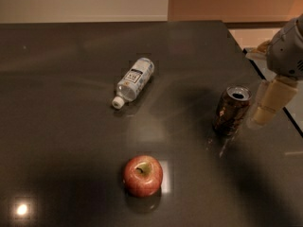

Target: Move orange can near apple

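The orange can (231,110) stands upright on the dark table (71,164), right of centre, with its silver top open. The red apple (143,175) sits nearer the front, well to the left of the can, its stem dimple facing up. My gripper (265,109) hangs just to the right of the can, close beside it at about the can's height, and it does not hold the can. The arm's grey wrist (286,51) comes in from the right edge.
A clear plastic bottle (134,80) with a white cap lies on its side at the middle of the table, behind the apple. The table's right edge (265,74) runs close past the can, with pale floor beyond it.
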### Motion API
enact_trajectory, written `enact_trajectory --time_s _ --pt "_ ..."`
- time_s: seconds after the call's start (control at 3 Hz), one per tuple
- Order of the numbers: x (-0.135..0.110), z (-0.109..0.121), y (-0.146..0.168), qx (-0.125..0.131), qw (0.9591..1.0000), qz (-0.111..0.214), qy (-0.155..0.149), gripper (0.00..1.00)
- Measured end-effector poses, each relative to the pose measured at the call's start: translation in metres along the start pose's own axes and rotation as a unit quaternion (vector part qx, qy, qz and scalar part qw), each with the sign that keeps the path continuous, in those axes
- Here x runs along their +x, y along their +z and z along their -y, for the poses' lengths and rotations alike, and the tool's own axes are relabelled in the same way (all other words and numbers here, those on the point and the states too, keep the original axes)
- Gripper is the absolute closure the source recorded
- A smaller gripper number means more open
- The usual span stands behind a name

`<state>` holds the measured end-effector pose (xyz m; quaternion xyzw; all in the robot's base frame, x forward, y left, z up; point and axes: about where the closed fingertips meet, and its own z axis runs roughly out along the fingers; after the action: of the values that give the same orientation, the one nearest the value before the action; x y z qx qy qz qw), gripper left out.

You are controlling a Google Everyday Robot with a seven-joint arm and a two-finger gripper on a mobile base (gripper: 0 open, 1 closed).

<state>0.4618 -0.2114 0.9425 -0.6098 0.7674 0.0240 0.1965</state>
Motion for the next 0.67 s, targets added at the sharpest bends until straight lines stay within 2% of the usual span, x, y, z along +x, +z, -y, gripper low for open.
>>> enact_trajectory --time_s 0.33,0.67 --pt "0.003 0.004 0.023 -0.011 0.9998 0.016 0.004 0.00" --pt "0.004 0.004 0.035 -0.017 0.9997 0.017 0.005 0.00"
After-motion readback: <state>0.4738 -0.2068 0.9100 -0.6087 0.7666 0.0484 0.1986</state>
